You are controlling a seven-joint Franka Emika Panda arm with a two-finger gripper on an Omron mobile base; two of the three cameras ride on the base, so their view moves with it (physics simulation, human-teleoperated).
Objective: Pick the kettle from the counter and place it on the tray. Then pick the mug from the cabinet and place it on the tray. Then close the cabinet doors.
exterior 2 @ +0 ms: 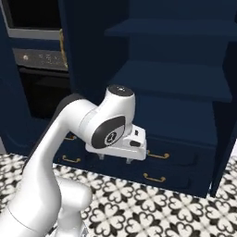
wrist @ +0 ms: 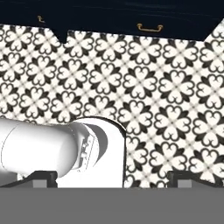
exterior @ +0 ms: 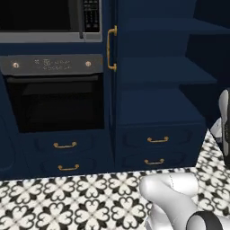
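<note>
Directly ahead of the base: cabinet (exterior: pixel 157 76), set just right of the oven (exterior: pixel 54 96) and microwave (exterior: pixel 45 20).

- Cabinet doors (exterior 2: pixel 88 46): swung wide, left leaf turned out toward the oven with its brass handle (exterior: pixel 111 48) facing forward. Judged left open for access to the shelves, closing being the task's last step.
- Shelves (exterior 2: pixel 180 76): several, in deep shadow. Whereabouts of the mug not to be told from here.
- Drawers (exterior: pixel 157 139): below the shelves, shut, gold pulls.
- Gripper (exterior 2: pixel 115 159): carried low and close to the arm's own body, pointed down at the patterned floor (wrist: pixel 144 78), well short of the shelves. Jaws spread to their full width, nothing between them; fingertips (wrist: pixel 41 176) seen far apart in the hand view.
- Posture: judged a tucked carrying pose suited to driving, not a reach.
- Stage: judged the approach to the cabinet, before any grasp there; a lift and forward extension of the hand needed next.
</note>
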